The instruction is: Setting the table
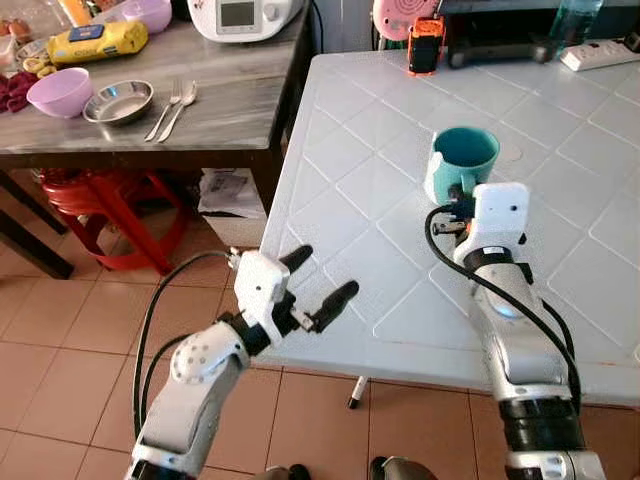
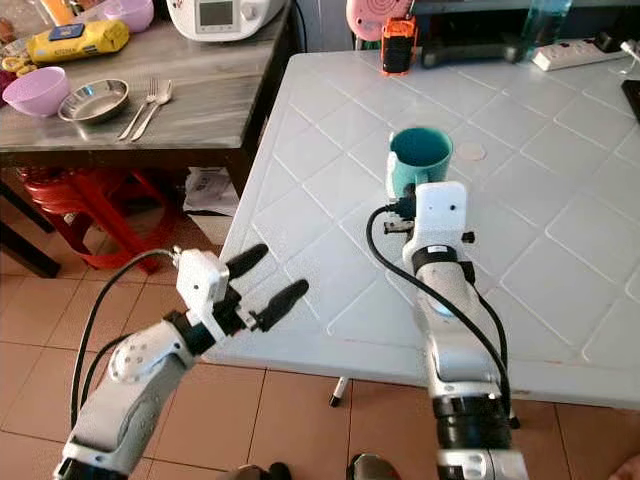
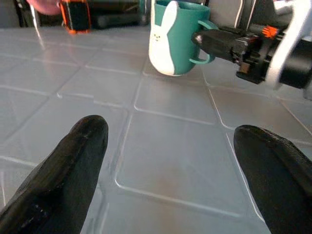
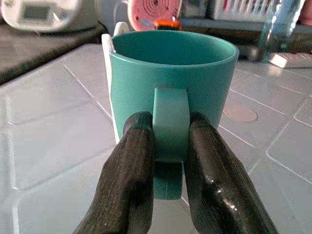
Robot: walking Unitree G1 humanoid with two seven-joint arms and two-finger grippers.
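Setting out has barely begun, by the look of it: only the teal ceramic mug (image 1: 463, 160) stands upright on the white tiled plastic table (image 1: 340, 190), while the purple bowl (image 1: 59, 92), steel dish (image 1: 118, 102) and fork and spoon (image 1: 172, 107) wait on the grey wooden side table (image 1: 220, 110). Reaching forward over the white table, the right gripper (image 4: 168, 161) pinches the mug's handle between its fingers. Near the table's front edge, the left gripper (image 1: 315, 285) hovers, fingers spread, holding nothing.

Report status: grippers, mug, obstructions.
Right gripper shut on teal mug handle, mug upright on white table. Left gripper open at table edge.
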